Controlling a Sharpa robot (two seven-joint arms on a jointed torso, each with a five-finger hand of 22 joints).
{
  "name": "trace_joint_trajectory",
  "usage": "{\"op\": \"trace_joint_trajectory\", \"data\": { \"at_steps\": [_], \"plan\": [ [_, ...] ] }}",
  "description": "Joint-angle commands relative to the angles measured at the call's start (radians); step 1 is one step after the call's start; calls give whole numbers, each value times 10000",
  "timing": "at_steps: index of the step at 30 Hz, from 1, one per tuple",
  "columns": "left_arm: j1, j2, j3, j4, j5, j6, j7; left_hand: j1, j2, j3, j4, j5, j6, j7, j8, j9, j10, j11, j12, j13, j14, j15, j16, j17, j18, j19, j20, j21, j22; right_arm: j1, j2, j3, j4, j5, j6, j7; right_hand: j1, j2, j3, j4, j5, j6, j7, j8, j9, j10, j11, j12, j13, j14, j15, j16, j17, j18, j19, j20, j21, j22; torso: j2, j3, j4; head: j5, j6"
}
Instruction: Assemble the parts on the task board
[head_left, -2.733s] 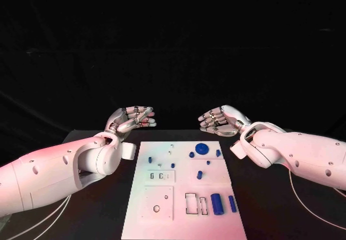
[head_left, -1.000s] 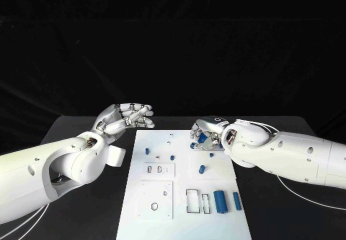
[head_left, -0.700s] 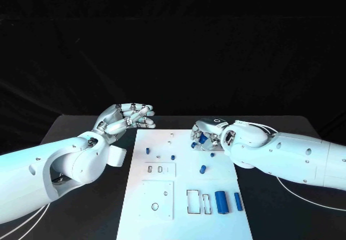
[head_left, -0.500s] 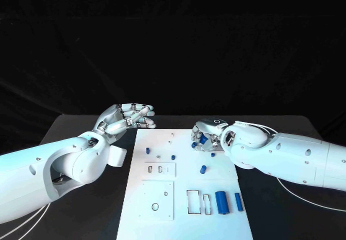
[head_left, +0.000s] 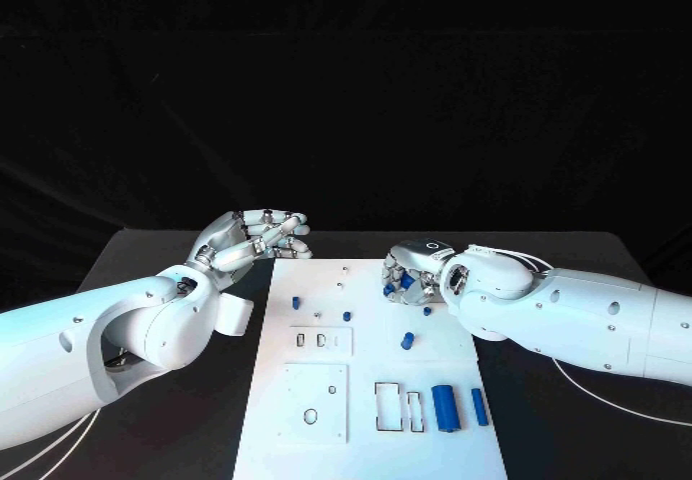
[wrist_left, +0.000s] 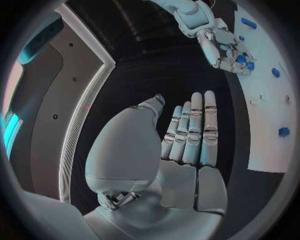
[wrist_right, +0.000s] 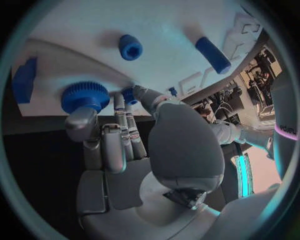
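Observation:
The white task board (head_left: 368, 400) lies in the middle of the black table. My right hand (head_left: 408, 275) is low over its far right part, beside a blue gear (wrist_right: 84, 95) that one finger touches. Its thumb and a finger pinch a small blue peg (wrist_right: 129, 94) next to the gear. My left hand (head_left: 260, 236) hangs raised off the board's far left corner, palm bare and fingers side by side (wrist_left: 190, 130), holding nothing. Nearer parts on the board: a blue nut (wrist_right: 130, 47), a short cylinder (head_left: 407, 340) and two long cylinders (head_left: 443, 407).
Small blue pegs (head_left: 296, 301) stand on the board's left half, near white slotted insets (head_left: 320, 340). A rectangular cut-out (head_left: 389, 405) lies beside the long cylinders. Bare black table (head_left: 144, 260) flanks the board on both sides.
My right hand has come down from a raised pose onto the board's far right part and settled on the gear and peg. The left hand has barely moved.

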Motion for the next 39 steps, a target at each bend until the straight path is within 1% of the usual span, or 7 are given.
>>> {"op": "trace_joint_trajectory", "data": {
  "at_steps": [1, 7, 12, 19, 24, 30, 39],
  "plan": [
    [16, -2, 10, 20, -8, 169, 20, -23, -103, 41, 19, 3, -80, 88, -70, -15, -13, 56, -58, -13, -45, 55, -11, 14, 25, 48, 44, -17, -11, -24, 22, -15, 8, -127, 143, -131, -2, 121, 118, 31, 52, 64, -26, 71, 36, 63, -17, 61, 17, 557, -47, 45, 17, -166, 57, -19, 54, 48, 32, -3, 8, -10, 12],
    [19, -17, 10, 20, -7, 165, -11, -10, -98, 50, 6, 3, -103, 100, -90, -21, -31, 65, -90, -14, -52, 59, -16, 35, 27, 47, 48, -23, -18, -29, 20, -15, 9, -106, 39, -214, 140, 365, 595, 115, 61, 199, -114, 198, 217, 148, -89, 107, 89, 553, -110, 80, 22, -168, 16, -72, 133, 157, 68, -5, 28, -7, 13],
    [19, -23, 10, 17, -7, 178, -31, 8, -98, 57, -11, 3, -129, 114, -112, -28, -52, 76, -124, -14, -58, 65, -22, 57, 28, 48, 52, -27, -25, -30, -22, -15, 58, -102, -297, -315, 147, 439, 818, 151, 52, 273, -168, 311, 377, 243, -135, 169, 151, 562, -143, 118, 68, -179, 21, -102, 207, 270, 81, 5, 36, 14, 34],
    [20, -30, 10, -36, -7, 179, -69, 15, -98, 60, -19, 3, -140, 119, -121, -31, -61, 80, -138, -14, -60, 67, -24, 66, 29, 48, 54, -29, -27, -15, -162, 0, 411, -98, -928, -536, 81, 389, 882, 193, 39, 324, -214, 404, 505, 320, -170, 218, 196, 569, -168, 143, 97, -183, 23, -122, 245, 330, 95, 3, 28, 32, 92],
    [20, -19, 10, -80, -7, 178, -79, 34, -98, 68, -37, 3, -159, 128, -138, -36, -78, 88, -165, -14, -66, 72, -29, 84, 29, 49, 57, -33, -33, 25, -140, 25, 545, -97, -1297, -732, 64, 360, 920, 210, 37, 359, -250, 466, 587, 352, -194, 239, 219, 571, -187, 156, 111, -186, 24, -137, 267, 368, 119, 7, 34, 11, 185],
    [20, 4, 9, -131, -6, 181, -94, 52, -98, 75, -53, 2, -172, 134, -149, -40, -88, 93, -186, -13, -72, 76, -34, 98, 29, 50, 59, -35, -37, 52, 239, 42, 210, -32, -1680, -972, -46, 279, 937, 299, 34, 320, -252, 499, 681, 342, -194, 234, 236, 563, -194, 149, 74, -181, -4, -149, 250, 349, 151, 5, 59, 7, 256],
    [20, 25, 9, -151, -6, 187, -110, 59, -98, 78, -61, 2, -177, 135, -155, -41, -92, 96, -194, -13, -77, 78, -38, 104, 29, 49, 61, -37, -39, 63, 913, 52, -369, 116, -1926, -1058, -58, 224, 951, 309, 33, 281, -245, 500, 715, 319, -191, 223, 239, 563, -193, 153, 76, -175, -21, -151, 234, 327, 186, 1, 96, 32, 286]
  ]
}}
